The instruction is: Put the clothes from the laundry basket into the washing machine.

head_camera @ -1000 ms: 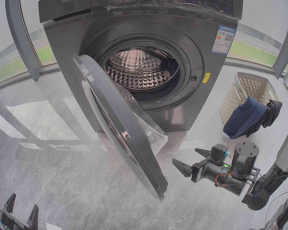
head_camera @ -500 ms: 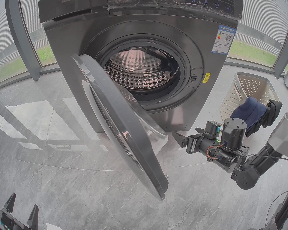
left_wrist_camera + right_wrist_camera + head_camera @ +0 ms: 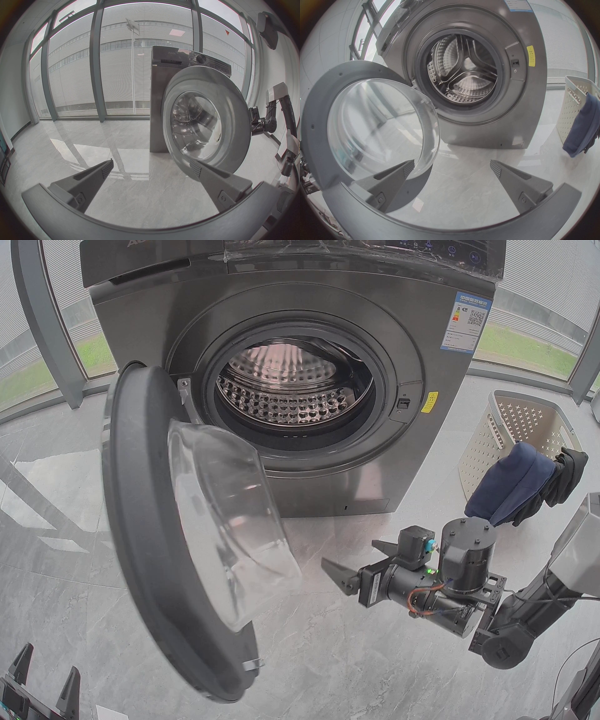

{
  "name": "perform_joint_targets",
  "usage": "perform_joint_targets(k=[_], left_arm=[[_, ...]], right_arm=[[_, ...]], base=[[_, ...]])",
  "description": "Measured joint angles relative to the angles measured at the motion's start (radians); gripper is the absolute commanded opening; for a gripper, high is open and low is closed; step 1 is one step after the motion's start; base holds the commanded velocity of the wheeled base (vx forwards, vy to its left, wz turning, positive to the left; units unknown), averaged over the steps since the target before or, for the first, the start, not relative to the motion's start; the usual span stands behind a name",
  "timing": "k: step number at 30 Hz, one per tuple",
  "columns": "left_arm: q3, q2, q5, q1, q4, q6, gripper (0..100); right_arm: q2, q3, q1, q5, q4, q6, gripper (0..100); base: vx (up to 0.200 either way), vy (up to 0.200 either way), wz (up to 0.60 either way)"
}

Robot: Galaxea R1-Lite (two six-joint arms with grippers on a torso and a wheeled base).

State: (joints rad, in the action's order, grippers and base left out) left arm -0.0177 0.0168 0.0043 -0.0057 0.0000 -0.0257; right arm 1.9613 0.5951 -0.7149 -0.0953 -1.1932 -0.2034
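Door [image 3: 162,540] had swung wider to the left since before. Right gripper [image 3: 350,554] stood open and empty, near the clothes [image 3: 509,484] draped over the basket [image 3: 500,427] rim at right; they looked soft and light, so pinching a fold seemed best.

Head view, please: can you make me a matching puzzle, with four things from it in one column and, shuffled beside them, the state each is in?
Things
1. round grey washing machine door with clear bowl window
2. shiny steel drum
3. dark blue garment
4. right gripper

States
A. draped over the rim of the cream perforated laundry basket
B. jaws apart, holding nothing
C. swung wide open
D. no clothes seen inside

Pairs: 1-C, 2-D, 3-A, 4-B.
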Motion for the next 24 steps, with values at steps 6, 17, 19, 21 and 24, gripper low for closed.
perform_joint_targets(k=[6,17,19,21,24], left_arm=[[0.000,0.000,0.000,0.000,0.000,0.000,100],[0.000,0.000,0.000,0.000,0.000,-0.001,100],[0.000,0.000,0.000,0.000,0.000,-0.001,100],[0.000,0.000,0.000,0.000,0.000,-0.001,100],[0.000,0.000,0.000,0.000,0.000,-0.001,100]], right_arm=[[-0.009,-0.001,-0.023,-0.003,-0.002,-0.007,100],[0.065,0.159,-0.021,-0.006,0.004,-0.008,100],[0.085,0.202,-0.021,-0.004,0.009,-0.007,100],[0.104,0.244,-0.022,-0.003,0.013,-0.007,100],[0.140,0.321,-0.026,-0.002,0.026,-0.006,100]], base=[[-0.100,0.000,0.00],[-0.109,0.000,0.00],[0.000,0.000,0.00],[0.000,0.000,0.00],[0.000,0.000,0.00]])
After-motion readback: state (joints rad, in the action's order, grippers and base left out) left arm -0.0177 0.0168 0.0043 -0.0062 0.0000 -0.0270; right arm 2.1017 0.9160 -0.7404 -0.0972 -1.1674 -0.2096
